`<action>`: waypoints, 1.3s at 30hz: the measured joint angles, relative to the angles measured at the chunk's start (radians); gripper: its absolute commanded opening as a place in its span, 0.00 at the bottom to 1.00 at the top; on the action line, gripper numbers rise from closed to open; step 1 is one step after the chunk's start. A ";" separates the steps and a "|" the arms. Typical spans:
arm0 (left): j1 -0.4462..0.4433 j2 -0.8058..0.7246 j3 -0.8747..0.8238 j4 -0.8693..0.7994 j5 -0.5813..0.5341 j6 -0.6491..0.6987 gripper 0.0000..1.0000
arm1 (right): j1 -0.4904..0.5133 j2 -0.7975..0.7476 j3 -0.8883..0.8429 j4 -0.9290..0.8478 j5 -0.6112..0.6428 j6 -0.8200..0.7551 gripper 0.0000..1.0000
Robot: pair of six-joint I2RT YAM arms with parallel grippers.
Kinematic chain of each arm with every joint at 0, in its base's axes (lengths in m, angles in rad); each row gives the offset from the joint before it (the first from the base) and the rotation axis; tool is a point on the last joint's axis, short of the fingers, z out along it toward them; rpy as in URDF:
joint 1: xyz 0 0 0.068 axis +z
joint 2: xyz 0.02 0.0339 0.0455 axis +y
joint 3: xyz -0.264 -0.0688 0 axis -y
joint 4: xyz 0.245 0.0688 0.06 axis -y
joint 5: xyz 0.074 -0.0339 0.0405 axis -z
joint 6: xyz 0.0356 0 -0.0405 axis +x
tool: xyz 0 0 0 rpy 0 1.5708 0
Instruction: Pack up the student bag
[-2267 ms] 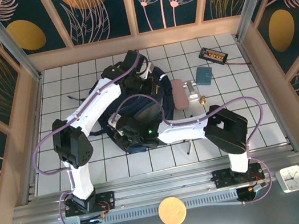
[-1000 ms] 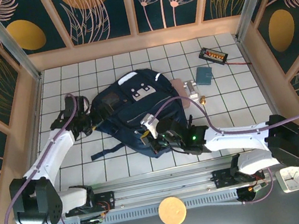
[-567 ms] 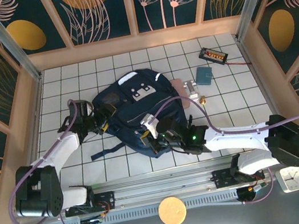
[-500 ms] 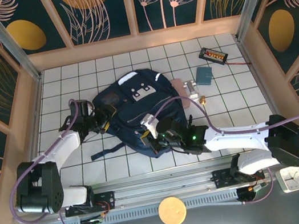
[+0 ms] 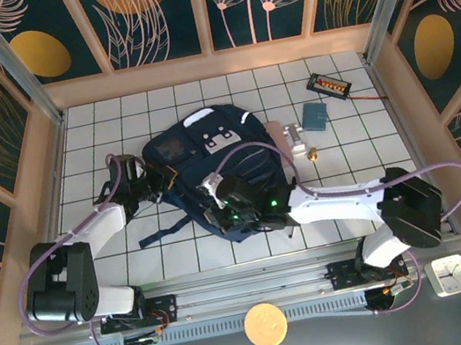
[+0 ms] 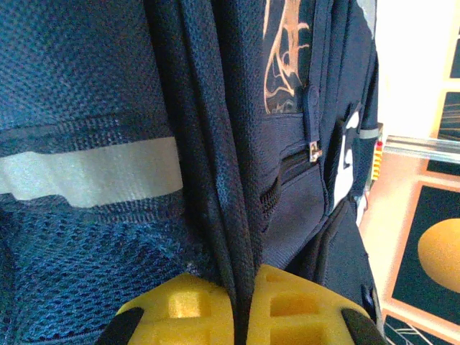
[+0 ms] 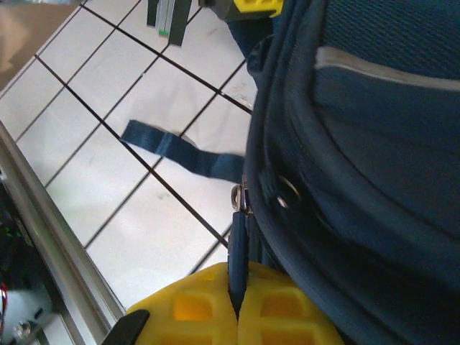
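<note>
**The student bag (image 5: 218,152) lying flat on the tiled table (image 5: 97,124), pinched at two points.**
At the left gripper (image 5: 155,184), the yellow pads (image 6: 180,309) are closed tight on a dark mesh fold at the bag's edge. Beyond them are navy mesh with a pale grey stripe, a zipped pocket and a copper-marbled patch. At the right gripper (image 5: 217,208), the pads are closed on a blue zip pull (image 7: 236,248) hanging from a metal ring. The navy bag body bulges just beside it, and a loose strap (image 7: 176,152) lies ahead on the tiles.
</note>
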 measured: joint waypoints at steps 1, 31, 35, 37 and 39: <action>-0.001 -0.018 -0.015 0.006 -0.007 -0.008 0.00 | 0.000 0.021 0.026 -0.009 -0.007 0.014 0.00; -0.034 -0.286 -0.209 0.056 -0.393 -0.228 0.00 | -0.033 0.442 0.426 -0.015 -0.037 0.380 0.00; -0.023 -0.288 -0.209 0.053 -0.448 -0.232 0.00 | -0.048 0.497 0.461 0.032 -0.055 0.384 0.16; -0.023 -0.297 -0.209 0.048 -0.443 -0.230 0.00 | -0.057 0.503 0.461 0.060 -0.072 0.391 0.37; -0.023 -0.307 -0.209 0.034 -0.410 -0.222 0.00 | -0.072 0.499 0.461 0.093 -0.102 0.385 0.51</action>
